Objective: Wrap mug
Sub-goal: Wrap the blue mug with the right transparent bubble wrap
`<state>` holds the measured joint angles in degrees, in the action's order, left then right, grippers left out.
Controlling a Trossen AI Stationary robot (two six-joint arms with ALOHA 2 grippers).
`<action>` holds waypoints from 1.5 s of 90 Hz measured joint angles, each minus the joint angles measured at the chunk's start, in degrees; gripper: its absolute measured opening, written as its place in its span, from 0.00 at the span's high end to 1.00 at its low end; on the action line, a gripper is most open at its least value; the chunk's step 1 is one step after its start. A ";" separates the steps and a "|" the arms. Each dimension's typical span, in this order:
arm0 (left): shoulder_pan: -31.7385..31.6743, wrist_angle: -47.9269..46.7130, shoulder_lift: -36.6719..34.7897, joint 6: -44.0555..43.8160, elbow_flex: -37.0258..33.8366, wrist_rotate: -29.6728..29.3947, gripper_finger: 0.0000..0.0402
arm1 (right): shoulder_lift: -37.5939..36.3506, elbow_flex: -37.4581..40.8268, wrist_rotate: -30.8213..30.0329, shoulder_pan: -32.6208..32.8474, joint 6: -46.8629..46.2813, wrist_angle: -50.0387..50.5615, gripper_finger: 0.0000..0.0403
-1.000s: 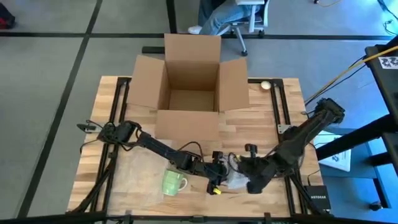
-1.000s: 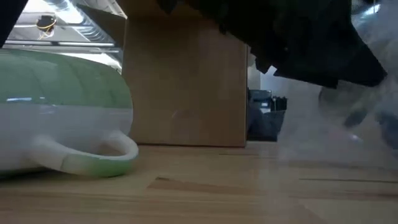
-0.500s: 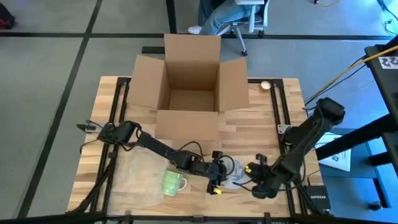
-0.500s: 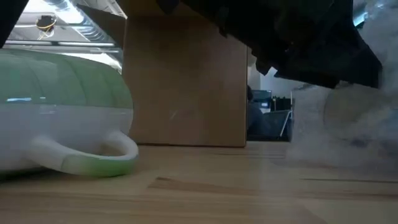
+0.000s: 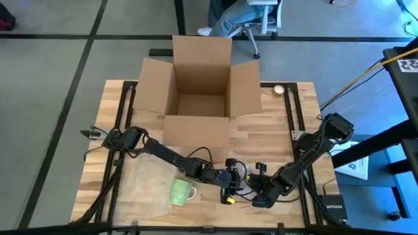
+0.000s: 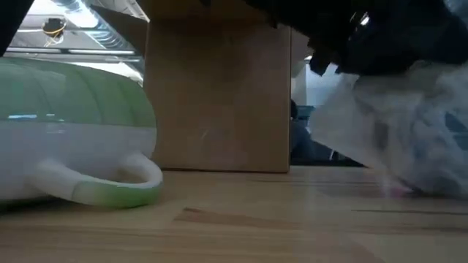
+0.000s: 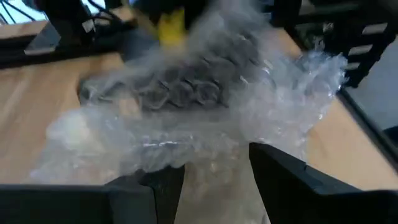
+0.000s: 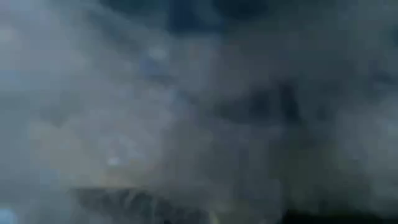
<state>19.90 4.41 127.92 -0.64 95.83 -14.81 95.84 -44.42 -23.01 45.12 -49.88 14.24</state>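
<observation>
the mug (image 5: 182, 191) lies on its side near the front edge of the tabletop (image 5: 261, 134), left of centre, cream handle pointing right toward the grippers; in the low view the mug (image 6: 73, 131) fills the left side, its handle resting on the wood; it is bare, touched by neither gripper; the left gripper (image 5: 233, 183) sits low just right of the mug, near the front edge, its fingers (image 7: 280, 180) apart with a crumpled bubble-wrap sheet (image 7: 205, 118) bunched in the gap between them and spreading beyond; whether the pads actually press the sheet cannot be told; the right gripper (image 5: 259, 190) is down at the same sheet (image 5: 245, 188) from the right side, close to the left gripper; its wrist view shows only clear crinkled plastic against the lens, so cannot tell whether its fingers are apart or together; in the low view the sheet (image 6: 395, 131) hangs in a wad, its lower edge at the wood; an open cardboard box (image 5: 201, 88) stands at the back edge, centre, flaps out, well apart from the mug; a person's legs (image 5: 230, 18) show by a chair beyond the back edge.
</observation>
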 joint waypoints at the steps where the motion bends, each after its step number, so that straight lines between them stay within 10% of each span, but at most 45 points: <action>1: 0.01 -0.15 0.00 0.10 0.07 -0.01 0.59 | 0.08 0.00 0.04 -0.15 0.45 -0.44 1.00; 77: -1.21 -5.49 -0.07 -0.86 0.72 -0.47 0.59 | -17.82 -5.03 -4.52 0.57 -7.77 39.80 1.00; 135: -1.85 -2.00 -0.09 -0.93 0.74 -0.48 0.59 | -14.25 11.32 -5.94 -1.77 -3.00 -2.24 1.00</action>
<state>18.06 2.41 127.83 -1.56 96.57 -15.29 81.59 -33.10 -28.95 43.36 -52.88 12.00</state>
